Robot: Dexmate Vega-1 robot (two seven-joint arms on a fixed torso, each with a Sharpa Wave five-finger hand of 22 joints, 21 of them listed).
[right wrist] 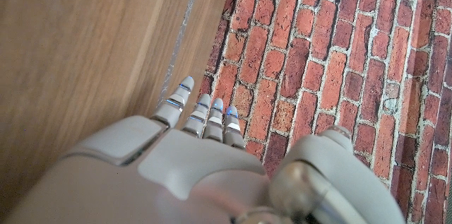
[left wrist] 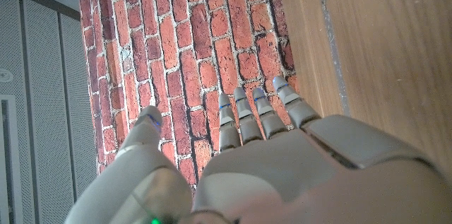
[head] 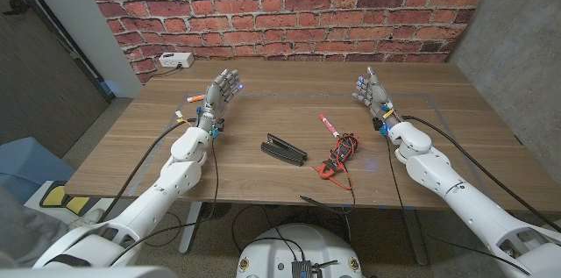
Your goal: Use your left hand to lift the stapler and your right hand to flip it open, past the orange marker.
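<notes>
Nearest the robot, a red-and-black cable bundle [head: 340, 153] lay just beside the black stapler [head: 283, 149] at mid-surface, close enough to snag a lift. Beyond it lay the red marker [head: 327, 124]. Farther back, the left hand [head: 224, 92] and right hand [head: 372, 94] stood released, holding nothing, well apart from the stapler; a long reach risked knocking it askew.

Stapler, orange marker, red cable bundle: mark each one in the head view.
stapler [head: 283, 150], head view, middle of its black body.
orange marker [head: 195, 98], head view, middle of its barrel, beside the left hand.
red cable bundle [head: 344, 151], head view, centre of the coil.
</notes>
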